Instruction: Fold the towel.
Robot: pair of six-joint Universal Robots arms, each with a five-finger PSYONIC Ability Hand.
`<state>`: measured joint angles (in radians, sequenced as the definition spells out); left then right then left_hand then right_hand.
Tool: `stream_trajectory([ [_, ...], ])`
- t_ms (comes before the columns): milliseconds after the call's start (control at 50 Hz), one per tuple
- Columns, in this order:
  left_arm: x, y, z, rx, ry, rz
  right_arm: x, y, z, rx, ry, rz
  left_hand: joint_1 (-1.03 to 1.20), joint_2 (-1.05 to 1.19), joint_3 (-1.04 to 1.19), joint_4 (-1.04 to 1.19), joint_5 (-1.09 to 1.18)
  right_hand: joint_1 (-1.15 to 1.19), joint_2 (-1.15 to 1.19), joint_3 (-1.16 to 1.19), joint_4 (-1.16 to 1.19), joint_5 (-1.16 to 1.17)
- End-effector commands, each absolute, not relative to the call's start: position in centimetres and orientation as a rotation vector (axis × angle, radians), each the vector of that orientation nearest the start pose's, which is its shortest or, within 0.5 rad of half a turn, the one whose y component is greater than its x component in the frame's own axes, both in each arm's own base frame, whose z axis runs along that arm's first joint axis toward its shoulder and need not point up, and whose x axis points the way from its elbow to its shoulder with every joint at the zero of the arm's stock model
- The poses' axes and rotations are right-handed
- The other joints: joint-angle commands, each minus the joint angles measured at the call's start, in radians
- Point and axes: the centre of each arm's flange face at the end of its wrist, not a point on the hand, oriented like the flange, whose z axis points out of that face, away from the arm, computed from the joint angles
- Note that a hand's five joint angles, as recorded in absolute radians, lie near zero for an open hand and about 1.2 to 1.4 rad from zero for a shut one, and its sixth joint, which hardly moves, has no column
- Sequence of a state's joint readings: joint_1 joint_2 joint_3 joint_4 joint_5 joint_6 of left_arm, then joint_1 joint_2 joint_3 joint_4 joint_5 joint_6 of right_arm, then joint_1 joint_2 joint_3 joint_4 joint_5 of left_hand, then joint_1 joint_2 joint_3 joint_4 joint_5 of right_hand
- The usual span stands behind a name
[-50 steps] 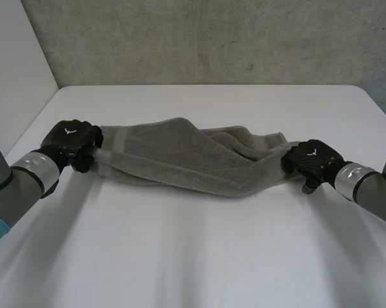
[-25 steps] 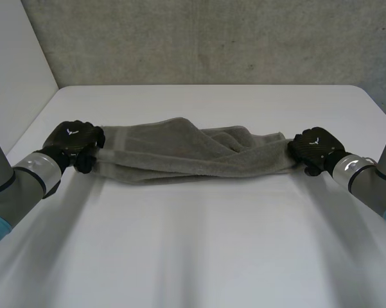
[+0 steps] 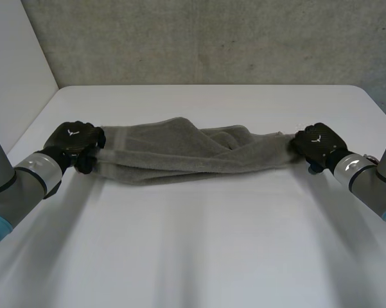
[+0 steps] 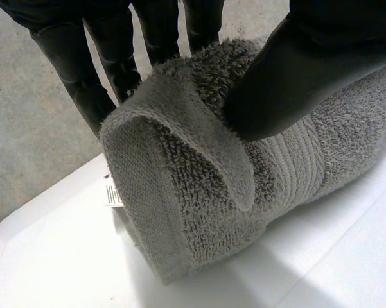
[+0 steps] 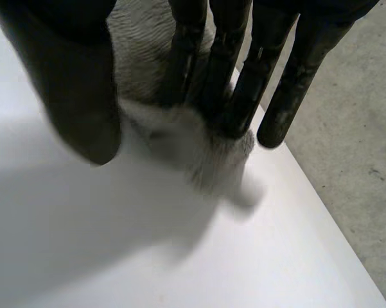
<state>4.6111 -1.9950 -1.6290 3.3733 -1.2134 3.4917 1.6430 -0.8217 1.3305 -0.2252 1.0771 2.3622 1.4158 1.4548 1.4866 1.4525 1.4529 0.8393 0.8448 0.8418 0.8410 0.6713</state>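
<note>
- Holding the towel point(image 3: 193, 151) stretched between both hands, I am still shifting its right end away from the front. It lies as a long, loosely doubled band across the middle of the table point(image 3: 199, 256), with rumpled layers along its far side.
- My left hand point(image 3: 74, 142) has the left end. In its wrist view the thumb point(image 4: 289, 83) presses the cloth against the fingers point(image 4: 77, 70) behind it, a firm pinch on the folded corner.
- My right hand point(image 3: 318, 144) has the right end. Its fingers point(image 5: 244, 90) lie close together over the cloth with the thumb opposite. I read that as a pinch, though the cloth there is blurred.
- Next, I think the ends must stay apart. My right hand brings its end back toward the front and lays it down, so the layers land square.
- My worry is that the rumpled far layers slide apart or twist if the band goes slack.
- A small label point(image 4: 112, 194) sticks out at the left end. Nothing else lies between my hands, and the wall point(image 3: 212, 38) is well behind.
</note>
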Motion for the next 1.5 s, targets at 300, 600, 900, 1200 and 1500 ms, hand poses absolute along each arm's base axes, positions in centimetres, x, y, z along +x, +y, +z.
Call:
stream_trajectory([
  [300, -19.8, -33.1, 16.9, 0.918, 2.414, -2.010, 18.7, -40.4, 15.6, -1.083, 2.072, -1.975, -0.078, -0.117, -0.149, -0.115, -0.289, -0.290, -0.296, -0.293, -0.292, -0.297],
  [600, -19.8, -33.1, 16.8, 0.920, 2.416, -2.009, 18.0, -40.6, 13.4, -1.118, 2.142, -1.900, -0.078, -0.117, -0.149, -0.115, -0.289, -0.326, -0.331, -0.328, -0.327, -0.332],
  [900, -19.8, -33.0, 16.7, 0.919, 2.423, -2.005, 18.3, -40.7, 11.9, -1.115, 2.167, -1.861, -0.078, -0.117, -0.149, -0.115, -0.289, -0.270, -0.275, -0.272, -0.272, -0.276],
  [1200, -19.8, -33.0, 16.7, 0.921, 2.425, -2.003, 18.2, -41.4, 11.2, -1.097, 2.186, -1.851, -0.078, -0.117, -0.149, -0.115, -0.289, 0.307, 0.302, 0.305, 0.306, 0.301],
  [1500, -20.3, -32.6, 18.0, 0.939, 2.387, -2.046, 18.4, -40.4, 14.8, -1.091, 2.183, -1.771, -0.072, -0.111, -0.143, -0.109, -0.284, 0.557, 0.551, 0.554, 0.555, 0.550],
])
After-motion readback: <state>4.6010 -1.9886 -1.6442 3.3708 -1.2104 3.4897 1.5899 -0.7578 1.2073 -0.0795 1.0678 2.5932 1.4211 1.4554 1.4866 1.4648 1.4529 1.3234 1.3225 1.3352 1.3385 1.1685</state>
